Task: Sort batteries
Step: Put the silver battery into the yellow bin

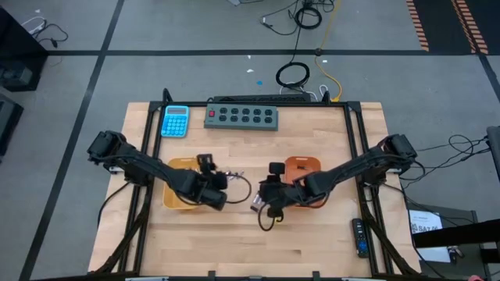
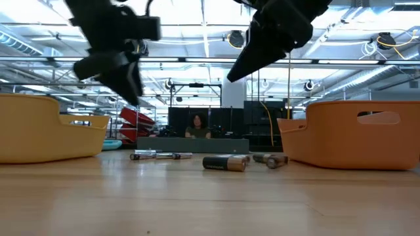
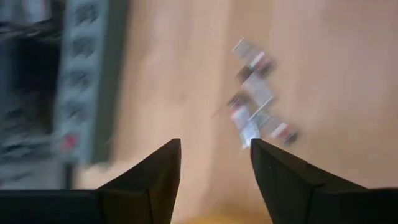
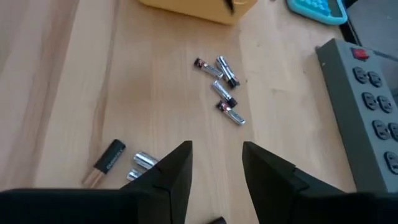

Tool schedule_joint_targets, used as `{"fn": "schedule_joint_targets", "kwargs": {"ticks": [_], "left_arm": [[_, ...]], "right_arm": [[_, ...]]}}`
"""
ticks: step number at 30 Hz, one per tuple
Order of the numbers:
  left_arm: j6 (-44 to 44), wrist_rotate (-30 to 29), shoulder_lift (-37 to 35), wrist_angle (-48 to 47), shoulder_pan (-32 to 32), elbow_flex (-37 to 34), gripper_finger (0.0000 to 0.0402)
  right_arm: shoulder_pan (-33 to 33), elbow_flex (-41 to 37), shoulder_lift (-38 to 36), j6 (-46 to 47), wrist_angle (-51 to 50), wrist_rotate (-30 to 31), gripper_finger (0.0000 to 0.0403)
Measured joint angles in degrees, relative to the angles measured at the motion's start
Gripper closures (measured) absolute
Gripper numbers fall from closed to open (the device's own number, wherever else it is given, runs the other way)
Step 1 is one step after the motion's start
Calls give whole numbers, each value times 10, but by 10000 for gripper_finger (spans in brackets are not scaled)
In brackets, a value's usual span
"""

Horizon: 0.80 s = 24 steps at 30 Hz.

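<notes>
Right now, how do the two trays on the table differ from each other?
The left tray is yellow; the right tray is a deeper orange. In the overhead view the left tool hangs beside the left tray, while the right tool hangs beside the right tray. Both stand upright on the wooden table, with the batteries between them.

The worktop (image 1: pixel 312 242) is pale blond wood with fine plank seams; the yellow tray (image 1: pixel 173 165) and orange tray (image 1: pixel 303 164) are plain; the batteries (image 4: pixel 221 87) are silvery with black and red ends; one battery (image 4: pixel 109 160) is black with a copper tip; the calculator (image 1: pixel 176 121) is bright blue; the power strip (image 1: pixel 242 116) is grey with dark outlets and one red switch; both arms' fingers (image 4: pixel 171 174) are matt black.
</notes>
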Motion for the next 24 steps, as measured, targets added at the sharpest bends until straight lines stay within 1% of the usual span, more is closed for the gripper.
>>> {"fn": "schedule_joint_targets", "kwargs": {"ticks": [2, 3, 4, 6, 8, 9, 11, 13, 14, 16, 17, 19, 24], "left_arm": [[23, 53, 0, 67, 9, 0, 204], [27, 77, 0, 96, 13, 0, 205], [29, 98, 0, 118, 15, 0, 207], [29, 114, 0, 142, 16, 0, 208], [32, 106, 0, 152, 14, 0, 208], [39, 93, 0, 156, 11, 0, 208], [51, 59, 0, 172, 5, -1, 208], [74, 44, 0, 221, -1, -10, 208], [85, 46, 0, 247, -2, -16, 208], [98, 74, 0, 302, -2, -27, 208], [100, 88, 0, 327, -1, -34, 208], [99, 98, 0, 362, 0, -48, 208], [83, 99, 0, 429, -18, -78, 208]], "right_arm": [[5, -5, 0, 4, -12, -9, 270], [6, -6, 1, 3, -31, -23, 270], [6, -6, 1, 4, -51, -45, 270], [6, 1, 2, 14, -95, -97, 270], [8, 12, 2, 21, -139, -141, 270], [12, 19, 2, 22, -163, -152, 270], [25, 38, 2, 17, -214, -156, 270], [34, 57, 2, 10, -239, -158, 270], [37, 63, 2, 6, -243, -160, 270], [40, 70, 5, 0, -243, -168, 270], [40, 79, 11, -4, -242, -169, 270], [46, 103, 32, -9, -249, -169, 270], [77, 166, 105, -34, -343, -169, 270]]}}
